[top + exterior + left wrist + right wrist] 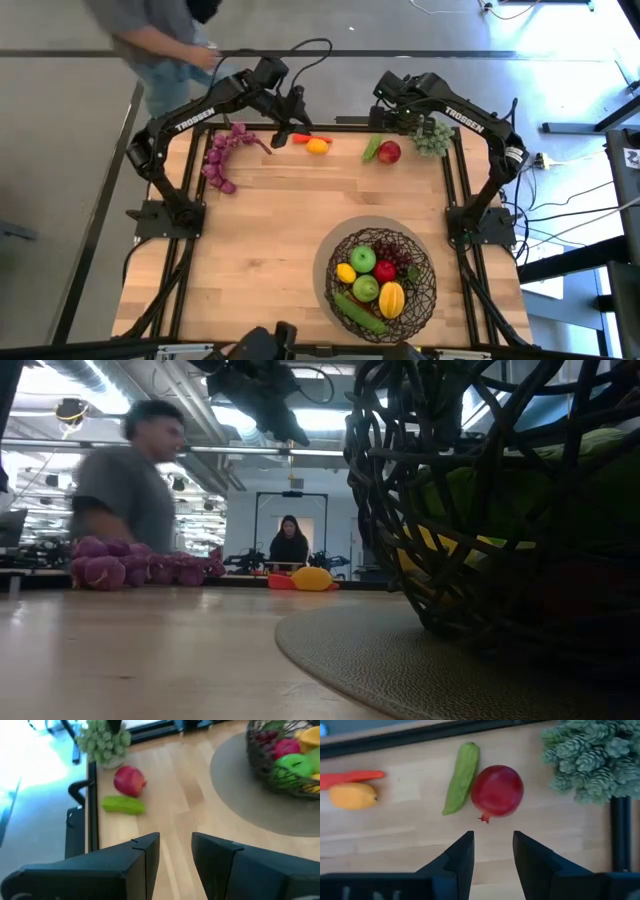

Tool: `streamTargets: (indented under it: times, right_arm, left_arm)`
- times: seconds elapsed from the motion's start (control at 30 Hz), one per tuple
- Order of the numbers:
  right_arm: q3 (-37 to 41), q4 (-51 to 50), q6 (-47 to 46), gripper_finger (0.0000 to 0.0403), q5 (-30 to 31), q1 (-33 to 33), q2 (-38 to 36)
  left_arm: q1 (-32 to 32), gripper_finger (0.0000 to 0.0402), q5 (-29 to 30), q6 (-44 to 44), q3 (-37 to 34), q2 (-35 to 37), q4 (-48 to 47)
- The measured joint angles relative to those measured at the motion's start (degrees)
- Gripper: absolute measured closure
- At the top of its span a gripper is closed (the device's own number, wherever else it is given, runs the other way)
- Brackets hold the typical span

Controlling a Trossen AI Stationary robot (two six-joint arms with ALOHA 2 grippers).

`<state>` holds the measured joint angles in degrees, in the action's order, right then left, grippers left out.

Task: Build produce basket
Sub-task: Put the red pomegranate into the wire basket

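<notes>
The dark woven basket stands on a round grey mat at the near right and holds several fruits. Along the far edge lie a string of purple onions, a red-orange piece, a yellow-orange fruit, a green vegetable, a red round fruit and a green succulent-like plant. My right gripper hovers open above the table, pointing down just beside the red fruit. My left gripper hangs open in the air over the far middle, near the red-orange piece, and slants toward the right side.
A person stands just beyond the table's far left corner, and another sits farther back in the room. Bare wood spans the middle and near left of the table. A black frame rail runs along the table's edge beside the green succulent-like plant.
</notes>
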<state>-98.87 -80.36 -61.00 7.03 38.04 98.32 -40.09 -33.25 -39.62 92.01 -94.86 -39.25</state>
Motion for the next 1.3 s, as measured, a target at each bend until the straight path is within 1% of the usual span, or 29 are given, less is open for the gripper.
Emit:
streamTargets:
  times: [0.1,0.33,0.5,0.67,0.77,0.97,1.03,1.17,1.3]
  right_arm:
    - [0.00,-2.40,-0.22,0.0273,-0.01,0.00,0.02]
    - [0.02,-2.46,-3.03,0.0273,-0.09,-2.37,0.02]
    - [3.64,-1.05,-5.26,0.0273,-1.43,-3.43,-0.04]
    - [10.66,2.63,-9.12,0.0273,-2.84,-3.41,0.02]
    - [14.04,5.43,-9.26,0.0273,-4.09,-3.54,0.02]
    - [20.45,12.94,-10.10,0.0273,-4.25,-3.76,-0.07]
    - [22.29,16.09,-10.99,0.0273,-5.70,-3.76,0.04]
    - [25.79,23.80,-10.96,0.0273,-6.73,-3.76,-0.01]
    - [28.28,27.28,-9.14,0.0273,-6.73,-3.76,0.00]
  left_arm:
    - [-0.57,0.0298,0.65,0.22,-0.07,-1.65,-0.40]
    - [-0.18,0.0298,1.18,0.15,-0.04,-4.18,-0.31]
    - [-0.07,0.0298,1.19,-1.33,-0.04,-4.25,-0.19]
    - [-0.12,0.0298,1.20,-1.44,-0.04,-4.25,-0.19]
    - [-0.14,0.0298,1.20,-1.48,-0.04,-4.25,-0.17]
    - [-0.14,0.0298,1.20,-1.52,-0.04,-4.25,-0.17]
    - [-0.14,0.0298,1.20,-1.55,-0.04,-4.25,-0.17]
    - [-0.14,0.0298,1.20,-1.63,-0.04,-4.25,-0.14]
    - [-0.14,0.0298,1.20,-1.63,-0.04,-4.25,-0.14]
